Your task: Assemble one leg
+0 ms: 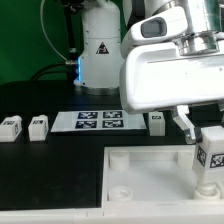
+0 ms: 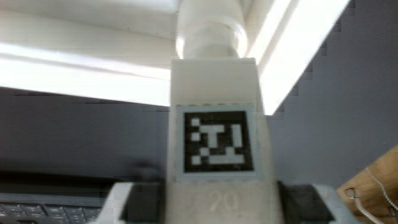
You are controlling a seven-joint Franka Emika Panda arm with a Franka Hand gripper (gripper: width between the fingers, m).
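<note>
**Item:** leg [image 1: 212, 156], 1 of 4 alike in view. Short white plastic post with a black-and-white marker tag on its face.

**Handling (judged):** light, rigid, smooth-sided and so somewhat slippery; not fragile. The best hold is on the 2 flat flanks either side of the tag, taken squarely so the post cannot twist.

**Location:** 4 o'clock in the exterior view, upright at the tray [image 1: 150, 172] corner. It is not yet seated there.

**Gripper** [image 2: 214, 203]**:** closed to the leg's width, with its fingers [image 2: 128, 204] pressed on opposite flanks. It holds nothing else.

**Arm pose:** hand at 2 o'clock, wrist tilted to the side over the tray's edge.

**Also present:** outer spare leg [image 1: 11, 126] and middle spare leg [image 1: 38, 126] at 9 o'clock, and near spare leg [image 1: 157, 122] just beside the marker board [image 1: 100, 121].
</note>
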